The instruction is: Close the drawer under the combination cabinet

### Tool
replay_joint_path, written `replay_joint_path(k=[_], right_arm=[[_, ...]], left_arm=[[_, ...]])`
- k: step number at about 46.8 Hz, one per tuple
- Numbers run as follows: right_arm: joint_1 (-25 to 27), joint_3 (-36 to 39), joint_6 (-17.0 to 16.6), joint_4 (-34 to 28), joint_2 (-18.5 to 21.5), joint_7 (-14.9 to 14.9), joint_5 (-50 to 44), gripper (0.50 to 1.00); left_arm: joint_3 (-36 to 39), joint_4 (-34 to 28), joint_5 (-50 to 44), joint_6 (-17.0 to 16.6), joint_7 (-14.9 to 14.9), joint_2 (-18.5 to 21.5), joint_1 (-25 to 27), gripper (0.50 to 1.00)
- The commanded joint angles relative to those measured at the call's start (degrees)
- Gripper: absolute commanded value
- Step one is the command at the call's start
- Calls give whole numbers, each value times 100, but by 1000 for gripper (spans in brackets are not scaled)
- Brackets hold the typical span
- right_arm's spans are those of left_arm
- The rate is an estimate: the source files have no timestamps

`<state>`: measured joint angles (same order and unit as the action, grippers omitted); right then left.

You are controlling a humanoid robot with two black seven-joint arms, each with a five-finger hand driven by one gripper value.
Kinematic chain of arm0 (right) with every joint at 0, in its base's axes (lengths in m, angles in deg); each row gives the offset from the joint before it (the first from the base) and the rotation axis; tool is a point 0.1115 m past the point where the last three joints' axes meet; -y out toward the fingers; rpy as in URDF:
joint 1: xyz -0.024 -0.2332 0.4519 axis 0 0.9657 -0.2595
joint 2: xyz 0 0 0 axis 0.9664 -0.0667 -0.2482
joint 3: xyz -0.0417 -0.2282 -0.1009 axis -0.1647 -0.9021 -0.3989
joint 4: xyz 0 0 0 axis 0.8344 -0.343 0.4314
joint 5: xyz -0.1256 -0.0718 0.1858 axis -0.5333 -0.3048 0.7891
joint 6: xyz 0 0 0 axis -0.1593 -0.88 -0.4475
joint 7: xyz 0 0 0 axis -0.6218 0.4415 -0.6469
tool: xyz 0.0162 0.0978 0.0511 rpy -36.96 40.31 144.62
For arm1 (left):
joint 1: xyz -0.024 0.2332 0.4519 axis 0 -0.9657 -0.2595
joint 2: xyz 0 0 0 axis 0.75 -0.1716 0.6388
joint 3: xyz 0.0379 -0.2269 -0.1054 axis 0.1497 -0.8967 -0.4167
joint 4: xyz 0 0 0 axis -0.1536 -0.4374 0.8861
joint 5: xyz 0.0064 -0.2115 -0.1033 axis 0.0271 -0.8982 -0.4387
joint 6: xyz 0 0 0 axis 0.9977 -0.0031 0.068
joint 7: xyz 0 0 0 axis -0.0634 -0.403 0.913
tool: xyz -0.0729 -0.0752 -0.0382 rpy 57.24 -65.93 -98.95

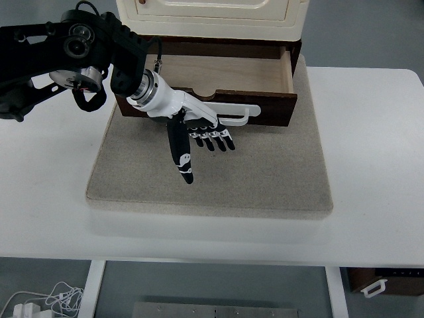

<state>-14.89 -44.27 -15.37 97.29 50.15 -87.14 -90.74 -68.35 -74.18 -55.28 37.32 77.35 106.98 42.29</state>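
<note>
**Drawer open, left hand flat at its front**

The table [371, 165] is white and carries everything else. On it lies a grey mat [265, 179], and the drawer serves here as the landmark.

The cabinet [212, 16] is cream and stands at the mat's far edge, directly above the drawer; only its lower part shows.

The drawer [218, 73] is dark brown outside with a pale wood floor. It stands pulled out toward the near side, its inside bare to view. Its front panel faces the table's near edge and bears a white bar handle [232, 114] running across it.

The left arm [59, 53] is black and comes in from the drawer's left, ending in a silver wrist joint at the drawer's front left corner.

The left hand [192, 126] sits just in front of the drawer's front panel, by the handle's left part. Its fingers [212, 140] are stretched out and relaxed, gripping nothing, pointing down at the mat. The thumb [180, 156] reaches farthest toward the near side. Whether the hand touches the panel or handle cannot be told.
</note>
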Motion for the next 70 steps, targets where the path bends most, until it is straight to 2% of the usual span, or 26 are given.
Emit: replay_joint_path(k=[1,19,39,61,70], right_arm=[[0,-2,0,7,0,0,1,952],[0,-2,0,-2,0,0,1,952],[0,-2,0,6,0,0,1,952],[0,-2,0,-2,0,0,1,952],[0,-2,0,-2,0,0,1,952]], left_arm=[[6,3,16,-1,0,-8,6,1000],[-12,310,112,-1,0,-17,23,1000],[-100,600,288,-1,0,-219,85,1000],[-320,1224,473,-1,0,-509,103,1000],[-416,1286,473,-1,0,-509,103,1000]])
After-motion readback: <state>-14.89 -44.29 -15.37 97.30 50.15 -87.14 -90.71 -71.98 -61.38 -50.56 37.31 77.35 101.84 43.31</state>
